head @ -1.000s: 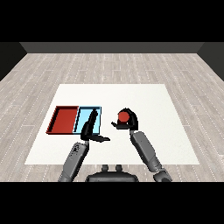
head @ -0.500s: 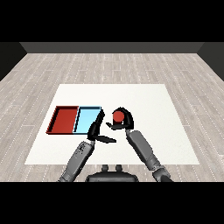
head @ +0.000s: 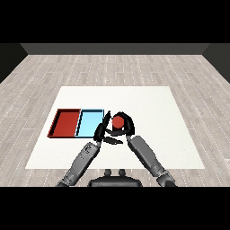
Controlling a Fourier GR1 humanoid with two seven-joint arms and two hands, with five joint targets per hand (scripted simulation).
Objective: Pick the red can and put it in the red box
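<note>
The red can (head: 118, 122) is off the table, with my right hand (head: 126, 126) curled round it, just right of the light blue tray (head: 89, 123). The red tray (head: 66, 123) lies further left, joined to the blue one. My left hand (head: 103, 130) stands right beside the can on its left, over the blue tray's right edge, with its fingers spread open, one pointing away from me and another pointing right toward the can. Whether the left hand touches the can is not clear.
Both trays lie side by side on the left half of the white table (head: 148, 108). Grey wooden floor surrounds the table.
My right hand has carried the red can leftward toward the trays. The left hand has shifted right, so the two hands now meet near the blue tray's right edge.
</note>
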